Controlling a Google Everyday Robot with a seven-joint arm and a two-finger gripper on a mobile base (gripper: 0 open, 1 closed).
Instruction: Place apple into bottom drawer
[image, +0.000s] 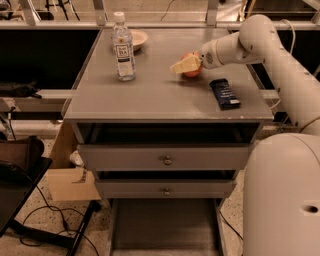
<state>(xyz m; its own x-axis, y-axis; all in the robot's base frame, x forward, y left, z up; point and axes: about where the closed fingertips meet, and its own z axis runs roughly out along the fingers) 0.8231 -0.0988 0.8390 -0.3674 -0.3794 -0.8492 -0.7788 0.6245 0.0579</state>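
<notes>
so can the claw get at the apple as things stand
Probably yes: the claw is right at the apple on the cabinet top; the bottle and dark packet lie off to the sides, not in between.

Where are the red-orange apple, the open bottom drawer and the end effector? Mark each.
small round red-orange apple (194, 72): camera view, its visible right side.
wide shallow grey bottom drawer (165, 225): camera view, bare floor of the open tray.
cream end effector (181, 65): camera view, its tip, at the apple's left side.
</notes>
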